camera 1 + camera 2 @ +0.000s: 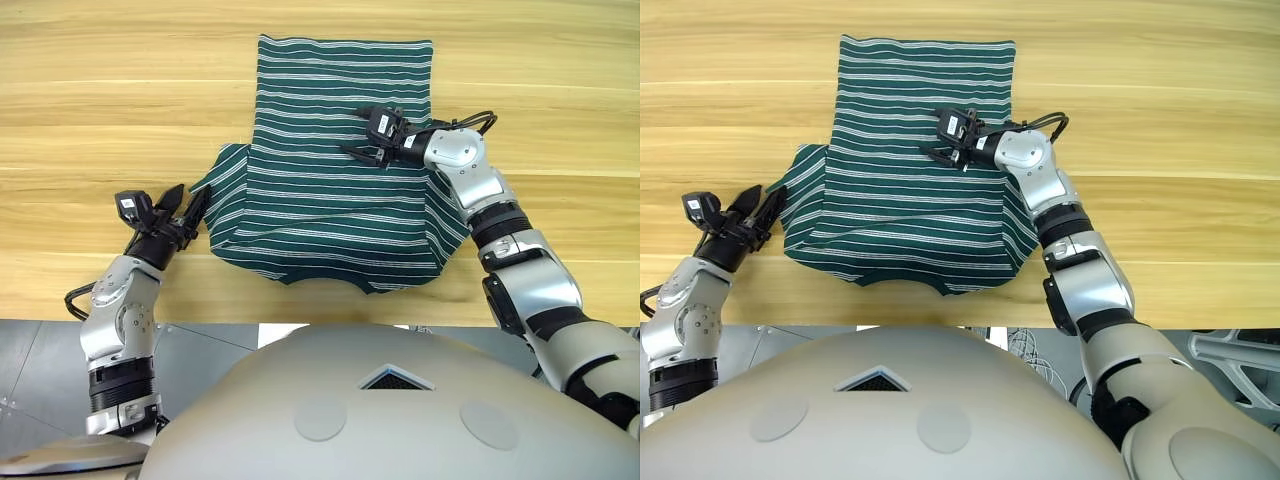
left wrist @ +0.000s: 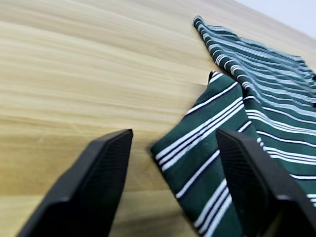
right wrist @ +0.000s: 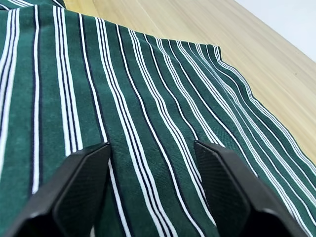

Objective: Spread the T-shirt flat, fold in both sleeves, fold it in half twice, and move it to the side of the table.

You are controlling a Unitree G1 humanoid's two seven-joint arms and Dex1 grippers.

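A dark green T-shirt (image 1: 330, 190) with thin white stripes lies on the wooden table (image 1: 100, 90), its right sleeve and its left sleeve (image 1: 225, 170) still sticking out. My right gripper (image 1: 368, 152) hovers open over the middle of the shirt, its fingers (image 3: 84, 182) just above the striped cloth (image 3: 148, 98). My left gripper (image 1: 185, 205) stands open at the shirt's left edge, with the corner of the left sleeve (image 2: 197, 143) lying between its fingertips (image 2: 98, 168). Neither holds cloth.
Bare wood stretches to the left, right and far side of the shirt. The table's front edge (image 1: 60, 320) runs just behind my left wrist, with grey floor (image 1: 40, 370) below it.
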